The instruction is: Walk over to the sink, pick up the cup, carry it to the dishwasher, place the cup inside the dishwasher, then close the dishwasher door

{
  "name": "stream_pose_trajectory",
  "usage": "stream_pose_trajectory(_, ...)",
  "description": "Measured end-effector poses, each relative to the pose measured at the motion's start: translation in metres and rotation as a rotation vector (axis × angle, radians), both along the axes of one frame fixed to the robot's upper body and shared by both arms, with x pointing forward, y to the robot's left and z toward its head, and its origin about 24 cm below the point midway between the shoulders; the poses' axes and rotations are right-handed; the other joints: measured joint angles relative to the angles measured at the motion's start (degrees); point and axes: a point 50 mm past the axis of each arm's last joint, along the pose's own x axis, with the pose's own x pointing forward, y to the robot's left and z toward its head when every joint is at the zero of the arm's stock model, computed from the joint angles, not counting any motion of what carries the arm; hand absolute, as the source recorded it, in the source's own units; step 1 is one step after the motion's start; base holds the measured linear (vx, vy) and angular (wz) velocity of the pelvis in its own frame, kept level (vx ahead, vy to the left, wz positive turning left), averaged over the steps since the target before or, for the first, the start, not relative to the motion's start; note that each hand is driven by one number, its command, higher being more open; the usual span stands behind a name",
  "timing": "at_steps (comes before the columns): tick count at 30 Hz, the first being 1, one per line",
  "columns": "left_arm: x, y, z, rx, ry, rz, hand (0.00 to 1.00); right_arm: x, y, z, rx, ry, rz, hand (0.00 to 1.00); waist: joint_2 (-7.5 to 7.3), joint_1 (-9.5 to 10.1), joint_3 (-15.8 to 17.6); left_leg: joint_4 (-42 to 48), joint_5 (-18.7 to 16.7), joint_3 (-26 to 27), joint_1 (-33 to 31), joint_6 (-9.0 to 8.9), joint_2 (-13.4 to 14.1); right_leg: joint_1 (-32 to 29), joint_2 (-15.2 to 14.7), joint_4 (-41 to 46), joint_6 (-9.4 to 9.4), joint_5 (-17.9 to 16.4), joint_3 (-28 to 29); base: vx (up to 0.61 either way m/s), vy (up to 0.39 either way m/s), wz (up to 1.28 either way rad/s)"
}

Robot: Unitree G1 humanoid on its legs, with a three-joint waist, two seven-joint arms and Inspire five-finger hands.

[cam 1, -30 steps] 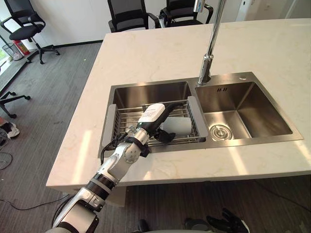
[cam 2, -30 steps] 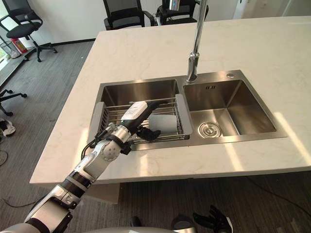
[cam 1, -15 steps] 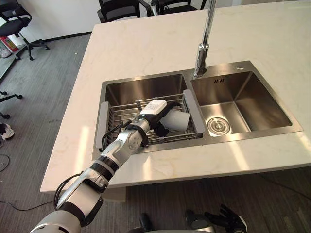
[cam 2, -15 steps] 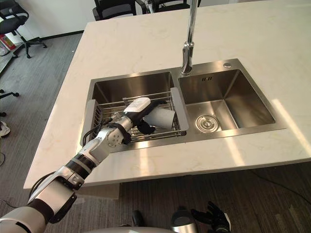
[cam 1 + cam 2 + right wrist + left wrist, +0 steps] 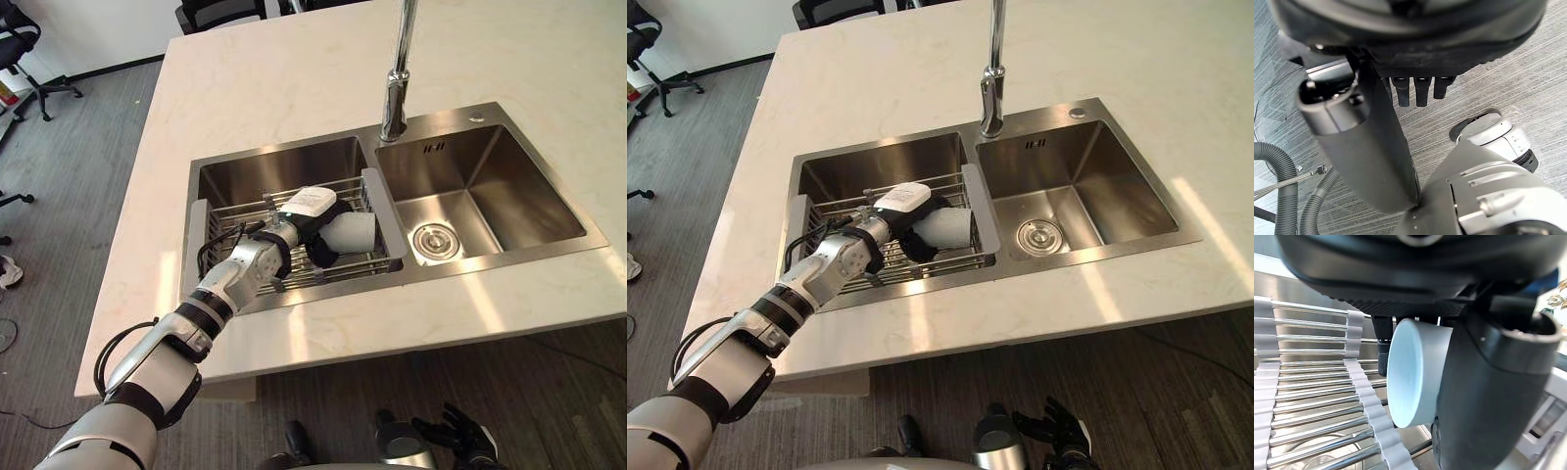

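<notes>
The sink (image 5: 490, 262) sits in the bench (image 5: 274, 88), the tap (image 5: 396, 93) behind it between the two basins. A rack (image 5: 235, 223) lies across the left basin (image 5: 274, 174); the cup (image 5: 353, 233) lies on its right end, the left hand (image 5: 312, 217) closed round it.

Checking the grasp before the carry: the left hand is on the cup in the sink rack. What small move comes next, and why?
Probably a short straight lift. The left hand has thumb and fingers curled round the cup, which lies on its side on the rack in the left basin; raising it should clear the rack before any carry. The right hand hangs open, idle.
</notes>
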Motion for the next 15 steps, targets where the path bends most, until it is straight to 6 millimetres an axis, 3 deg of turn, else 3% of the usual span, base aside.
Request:
stream_pose_trajectory(4, -0.003, 0.000, 0.001, -0.037, 0.005, -0.002, 0.30, -0.002, 0.000, 0.000, 0.001, 0.004, -0.001, 0.90, -0.04, 0.03, 0.05, 0.01, 0.00, -0.40, -0.01, 0.00, -0.05, 0.48, -0.03, -0.01, 0.01, 0.02, -0.39, 0.03, -0.016, 0.04)
stream_pose_trajectory(7, -0.017, 0.001, 0.003, -0.166, -0.002, -0.015, 0.30, -0.006, 0.000, -0.001, 0.001, 0.013, -0.005, 0.90, -0.08, 0.70, 0.07, 0.01, 0.02, -1.02, 0.00, 0.01, -0.05, 0.81, -0.08, 0.04, 0.01, 0.02, -1.02, 0.01, -0.008, 0.10)
stream_pose_trajectory(15, -0.057, -0.004, 0.034, -0.655, -0.085, -0.073, 0.30, -0.011, -0.002, -0.001, 0.003, 0.019, -0.024, 0.90, -0.54, 4.13, 0.19, 0.02, 0.30, -1.67, 0.57, 0.41, -0.53, 1.55, -0.42, 0.50, 0.14, -0.16, -1.32, -0.02, -0.001, 0.04)
